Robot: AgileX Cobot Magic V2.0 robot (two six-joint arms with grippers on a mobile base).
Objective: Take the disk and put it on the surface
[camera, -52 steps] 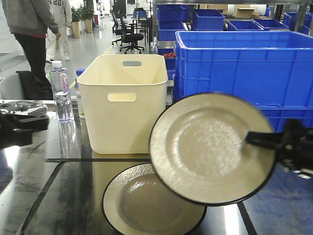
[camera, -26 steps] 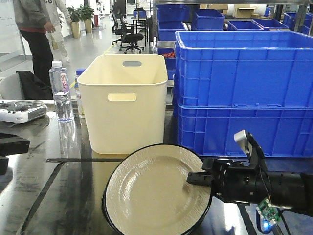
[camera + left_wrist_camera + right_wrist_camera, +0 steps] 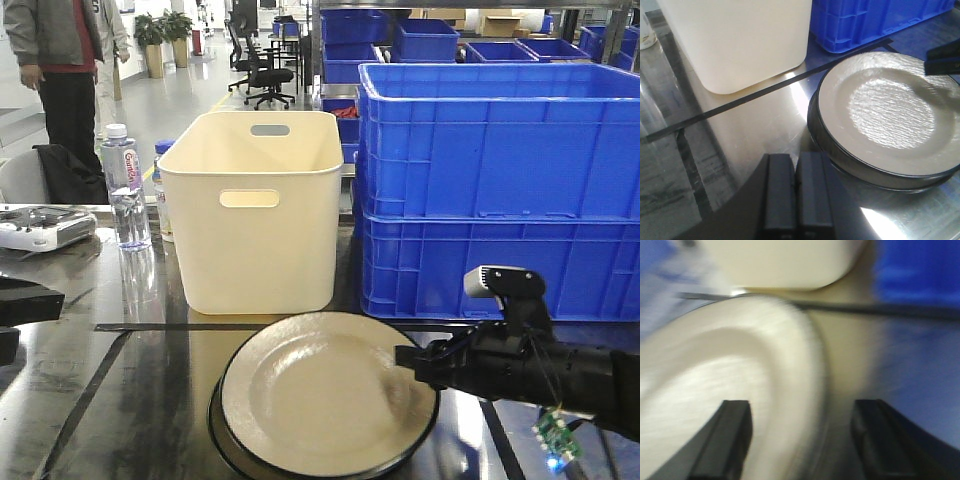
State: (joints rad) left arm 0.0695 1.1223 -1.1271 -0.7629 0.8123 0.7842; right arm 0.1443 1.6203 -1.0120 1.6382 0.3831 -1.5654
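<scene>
The disk [image 3: 325,390] is a cream plate with a black rim. It lies flat on top of a second, like plate [image 3: 214,425] on the surface [image 3: 120,400], a dark glossy tabletop. My right gripper [image 3: 408,360] is at the disk's right rim, and the blurred right wrist view shows the gripper [image 3: 801,407] open, its fingers wide apart either side of the rim [image 3: 810,390]. My left gripper [image 3: 796,157] is shut and empty, hovering left of the stacked plates [image 3: 890,110]; it shows as a dark shape [image 3: 20,305] at the left edge.
A cream bin [image 3: 255,200] stands right behind the plates, with stacked blue crates [image 3: 500,180] to its right. A water bottle [image 3: 125,190] and a grey device [image 3: 40,225] sit at the back left. A black tape line [image 3: 200,326] crosses the tabletop.
The disk came down from tilted in the air to flat on the lower plate. The right arm dropped with it, and its fingers now stand apart. A person behind shifted.
</scene>
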